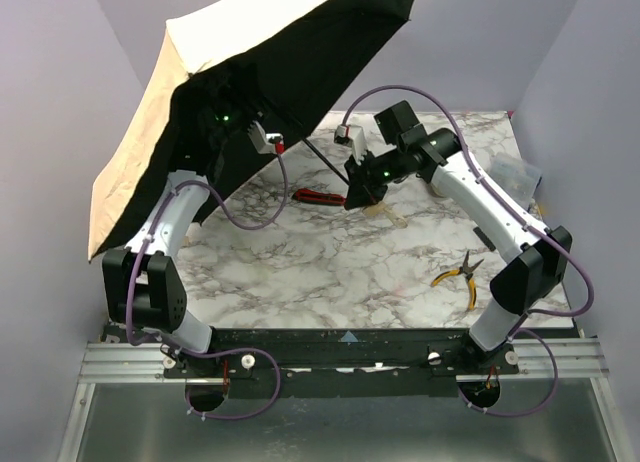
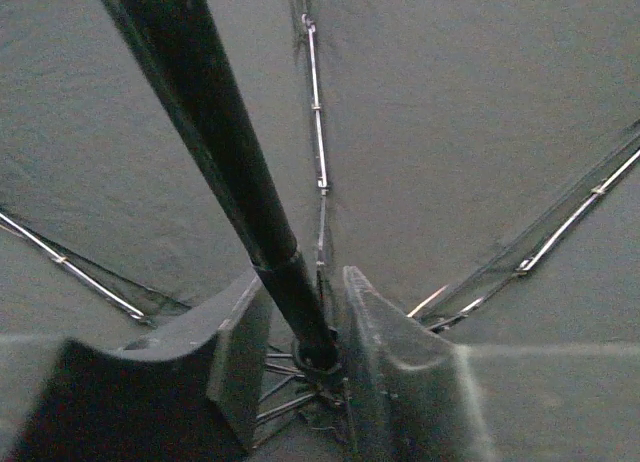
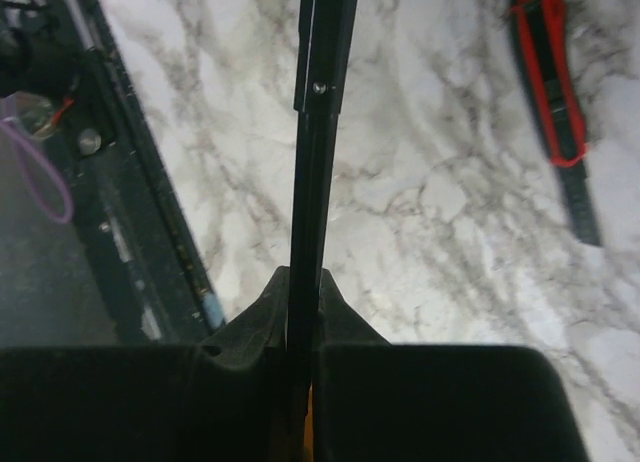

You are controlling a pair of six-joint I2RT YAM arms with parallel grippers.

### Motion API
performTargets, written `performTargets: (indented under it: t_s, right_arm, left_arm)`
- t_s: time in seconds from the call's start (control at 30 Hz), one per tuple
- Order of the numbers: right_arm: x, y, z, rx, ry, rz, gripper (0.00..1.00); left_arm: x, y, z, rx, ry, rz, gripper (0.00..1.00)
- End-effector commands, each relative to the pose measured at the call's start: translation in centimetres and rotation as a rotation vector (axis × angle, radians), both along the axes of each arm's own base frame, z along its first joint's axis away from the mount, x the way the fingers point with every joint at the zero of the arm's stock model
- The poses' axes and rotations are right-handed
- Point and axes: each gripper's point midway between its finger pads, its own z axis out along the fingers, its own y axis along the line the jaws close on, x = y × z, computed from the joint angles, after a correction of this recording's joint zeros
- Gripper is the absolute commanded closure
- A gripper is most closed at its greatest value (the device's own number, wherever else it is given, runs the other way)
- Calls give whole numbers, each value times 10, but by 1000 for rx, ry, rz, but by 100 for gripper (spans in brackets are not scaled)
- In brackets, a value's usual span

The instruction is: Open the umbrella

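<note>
A marbled table [image 1: 330, 272] stands between lilac walls; over its far left we see the umbrella [image 1: 290, 52] spread open and tilted, tan outside, black inside; the right gripper [image 3: 303, 280] is clamped on its thin black shaft [image 3: 320, 132] near the table's middle; the left gripper [image 2: 305, 274] straddles the shaft narrowly under the canopy, and we cannot tell whether it presses; a red cutter [image 1: 318, 196] lies nearby

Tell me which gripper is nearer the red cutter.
Right. The right gripper clamps the umbrella shaft just beside the red cutter; the left gripper is up under the canopy, well away.
</note>
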Motion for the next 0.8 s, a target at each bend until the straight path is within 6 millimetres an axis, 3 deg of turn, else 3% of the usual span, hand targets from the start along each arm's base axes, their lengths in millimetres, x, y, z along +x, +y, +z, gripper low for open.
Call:
performTargets:
  t_s: [0.0, 0.1, 0.27, 0.5, 0.63, 0.77]
  right_arm:
    - [-55, 6, 19, 93, 148, 165, 100]
    - [-51, 15, 27, 164, 113, 153, 100]
    - [-47, 26, 44, 292, 65, 102, 100]
    - [-29, 34, 66, 449, -18, -48, 100]
    - [-12, 34, 86, 557, -101, -162, 100]
    - [8, 25, 89, 587, -163, -300, 100]
  left_arm:
    - [-8, 10, 14, 27, -112, 134, 58]
    - [-16, -22, -5, 32, -74, 60, 48]
    - [-32, -54, -8, -6, -63, -20, 39]
    - [-65, -64, 3, -109, -35, -92, 36]
    - [-94, -68, -3, -188, 55, -161, 24]
    - [-119, -67, -21, -275, 183, -206, 15]
